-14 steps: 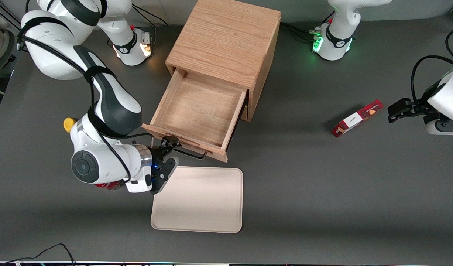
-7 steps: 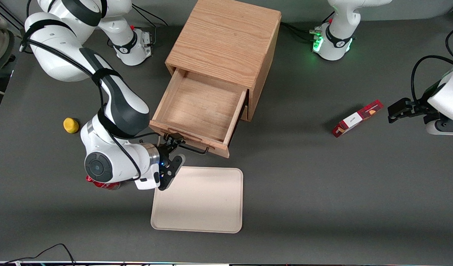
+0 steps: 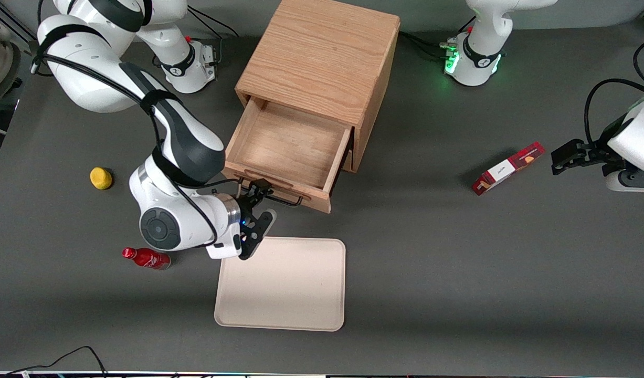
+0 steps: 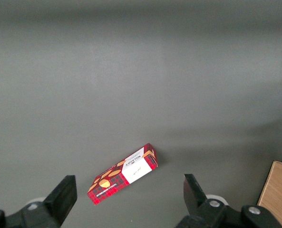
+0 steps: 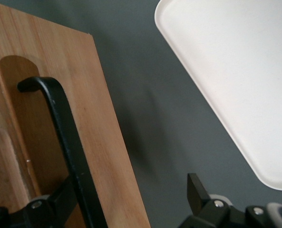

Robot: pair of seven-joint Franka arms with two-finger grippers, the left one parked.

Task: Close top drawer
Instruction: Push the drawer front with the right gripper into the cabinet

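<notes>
One bent arm, gripper at top drawer handle, fingers apart.

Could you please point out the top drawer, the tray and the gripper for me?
top drawer (image 3: pixel 287 149): front view, on the bare wooden floor inside the open drawer.
tray (image 3: pixel 282 286): front view, on its flat middle.
gripper (image 3: pixel 263 202): front view, midway between its fingertips, at the drawer's black handle.

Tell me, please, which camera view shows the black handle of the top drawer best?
The right wrist view: the black handle fills it close up, against the top drawer front, with the end effector at it. The front view shows it small, partly hidden. The left wrist view does not show it.
</notes>
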